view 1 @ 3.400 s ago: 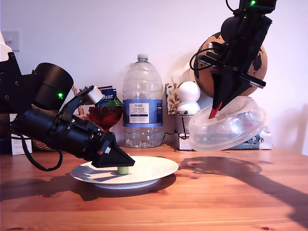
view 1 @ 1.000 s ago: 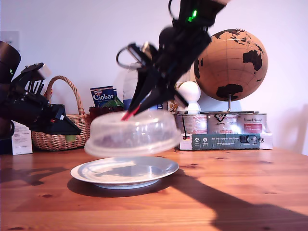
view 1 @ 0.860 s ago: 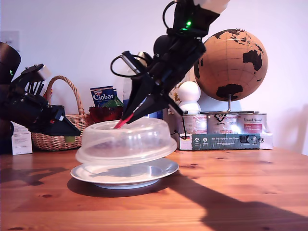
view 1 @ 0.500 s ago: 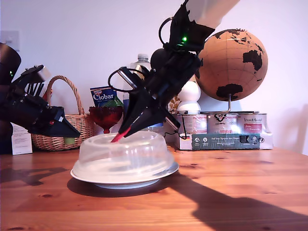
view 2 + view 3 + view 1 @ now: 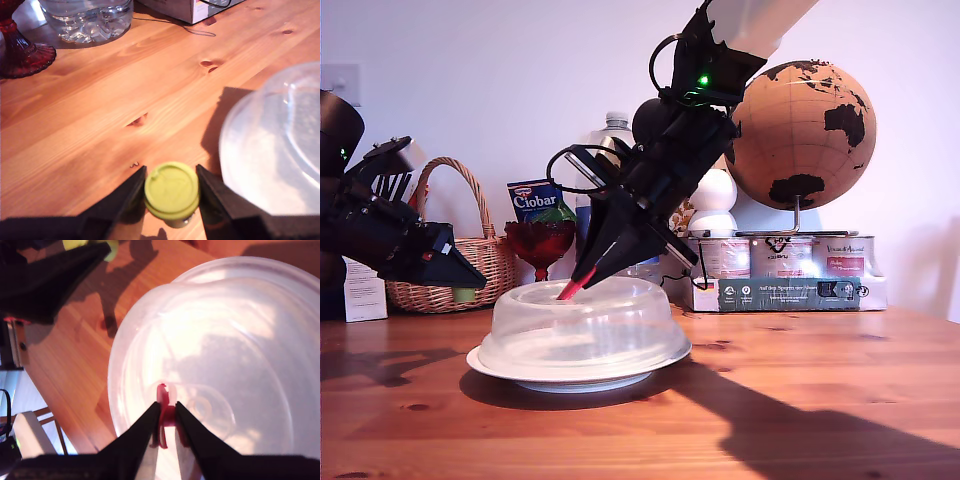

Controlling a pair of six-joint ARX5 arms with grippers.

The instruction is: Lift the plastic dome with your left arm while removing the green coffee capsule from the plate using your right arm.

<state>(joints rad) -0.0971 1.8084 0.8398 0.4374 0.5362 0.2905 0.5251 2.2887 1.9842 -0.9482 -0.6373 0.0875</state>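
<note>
The plastic dome (image 5: 582,327) sits square on the plate (image 5: 660,358) again — earlier it hung tilted just above the rim, and before that it was held high at the exterior view's right. My second hand (image 5: 165,421) is still clenched on the dome's red tab (image 5: 163,407), its dark fingers angled down onto the crown.

The green coffee capsule (image 5: 172,192) is off the plate, gripped between the fingers of my first hand (image 5: 170,186), which holds it above the bare tabletop (image 5: 800,400) at the exterior view's left, in front of the wicker basket (image 5: 460,262) — well apart from the covered plate.

By this reading the removal is done and the cover restored; what seems left is letting go of the tab and setting the capsule down.
</note>
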